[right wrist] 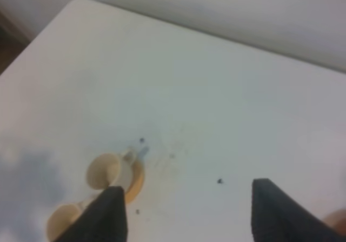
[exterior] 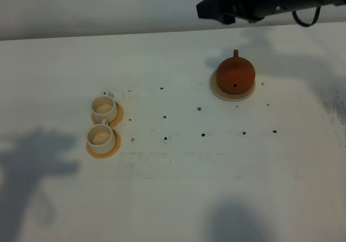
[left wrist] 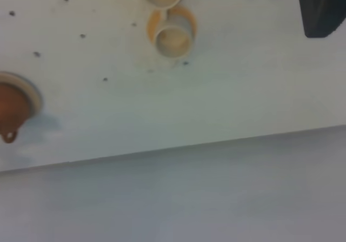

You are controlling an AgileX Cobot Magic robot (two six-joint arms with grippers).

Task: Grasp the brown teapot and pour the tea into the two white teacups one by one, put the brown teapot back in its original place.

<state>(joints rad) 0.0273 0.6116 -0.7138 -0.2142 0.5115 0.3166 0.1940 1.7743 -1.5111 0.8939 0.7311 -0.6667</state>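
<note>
**Tea set, unpoured: pot parked on its coaster, right arm beyond it.**
Left to right: my left gripper shows one dark edge only, so I cannot tell its state. One white cylindrical teacup sits just beyond a second matching teacup, each on a thin orange saucer. Both are mouth up and close together, which I judge suits pouring in turn. The round reddish-brown clay teapot stands upright on the pale beige disc coaster, well apart from the cups. Its long axis runs far-to-near, with the loop handle toward the far edge, facing my right gripper. That gripper's jaws stand wide apart, holding nothing.
</note>
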